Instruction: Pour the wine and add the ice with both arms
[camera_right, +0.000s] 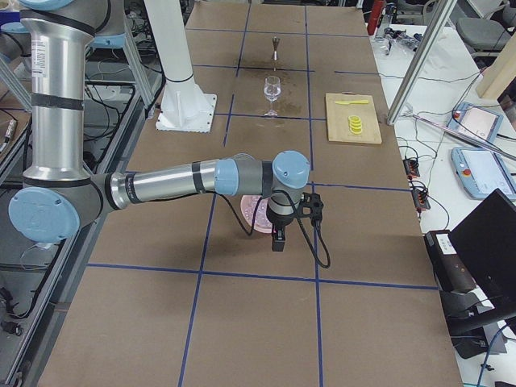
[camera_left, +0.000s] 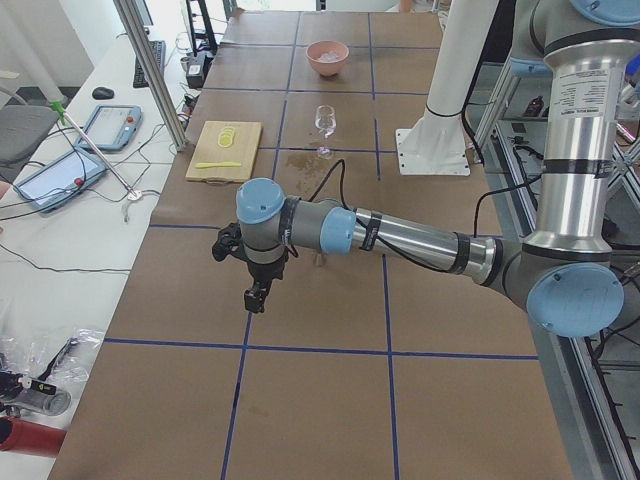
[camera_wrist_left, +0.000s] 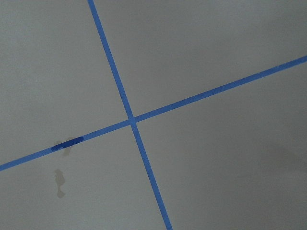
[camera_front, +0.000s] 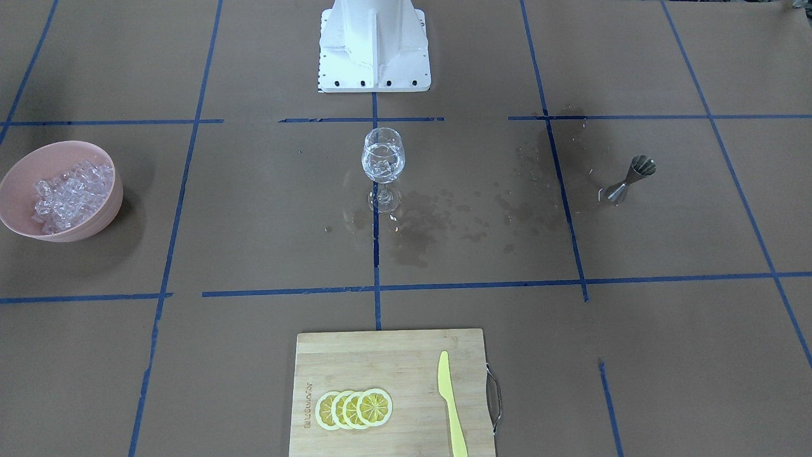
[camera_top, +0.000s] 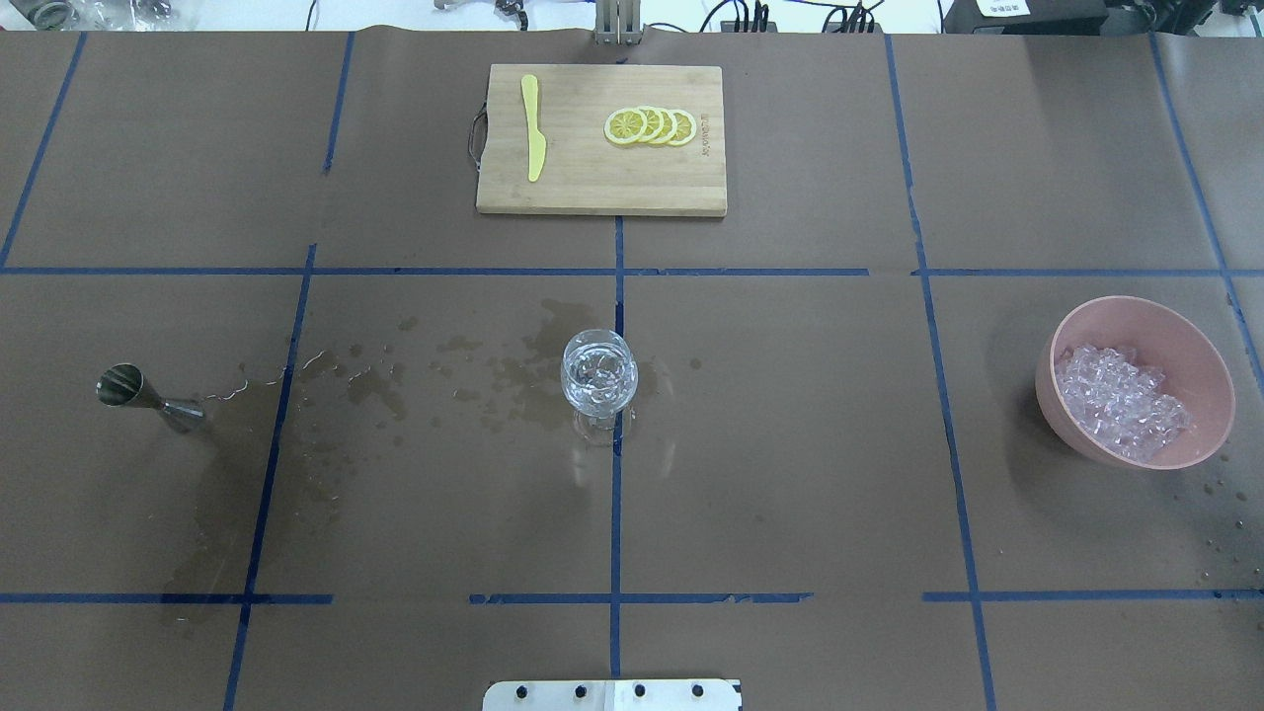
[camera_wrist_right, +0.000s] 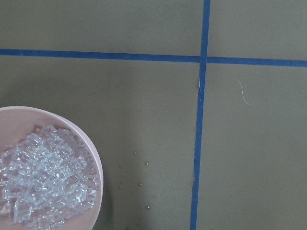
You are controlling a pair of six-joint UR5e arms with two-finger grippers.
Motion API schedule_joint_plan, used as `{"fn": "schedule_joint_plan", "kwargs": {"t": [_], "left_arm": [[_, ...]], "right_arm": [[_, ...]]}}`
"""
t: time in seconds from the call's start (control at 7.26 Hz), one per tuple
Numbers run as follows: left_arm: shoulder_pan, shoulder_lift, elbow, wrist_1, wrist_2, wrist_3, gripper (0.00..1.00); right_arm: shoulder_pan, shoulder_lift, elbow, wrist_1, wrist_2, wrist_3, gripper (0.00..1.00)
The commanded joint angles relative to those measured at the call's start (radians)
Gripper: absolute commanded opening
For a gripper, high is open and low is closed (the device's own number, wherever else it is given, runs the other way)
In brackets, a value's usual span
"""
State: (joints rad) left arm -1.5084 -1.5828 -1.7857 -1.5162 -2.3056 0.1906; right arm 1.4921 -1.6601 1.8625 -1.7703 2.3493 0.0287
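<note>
Soft, even light from above keeps the brown desk (camera_top: 790, 444) bright and free of harsh glare. Only faint, blurred shadows fall beside the pink bowl (camera_front: 60, 190) and the wine glass (camera_front: 382, 166). The fixed views are sharp, the ice (camera_wrist_right: 43, 177) glints with small highlights, and the left wrist view looks greyer and washed out.

The left arm (camera_left: 410, 240) is silver-grey tubing with pale blue joint caps and black bands at the tube ends; a black cable (camera_left: 340, 175) loops beside its wrist; the left gripper (camera_left: 255, 298) is black; the right arm (camera_right: 161, 184), across the white pedestal (camera_front: 374, 47), matches, with a black right gripper (camera_right: 278, 242); the pedestal's square foot carries a row of dark bolt heads (camera_front: 387, 83).
</note>
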Motion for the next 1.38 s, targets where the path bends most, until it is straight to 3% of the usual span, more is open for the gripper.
{"fn": "schedule_joint_plan", "kwargs": {"t": [0.0, 1.24], "left_arm": [[0.002, -0.005, 0.009, 0.001, 0.002, 0.004, 1.0], [0.01, 0.02, 0.045, -0.042, -0.009, -0.003, 1.0]], "right_arm": [[-0.001, -0.001, 0.0, 0.002, 0.001, 0.005, 1.0], [-0.048, 0.006, -0.031, 0.002, -0.004, 0.004, 1.0]]}}
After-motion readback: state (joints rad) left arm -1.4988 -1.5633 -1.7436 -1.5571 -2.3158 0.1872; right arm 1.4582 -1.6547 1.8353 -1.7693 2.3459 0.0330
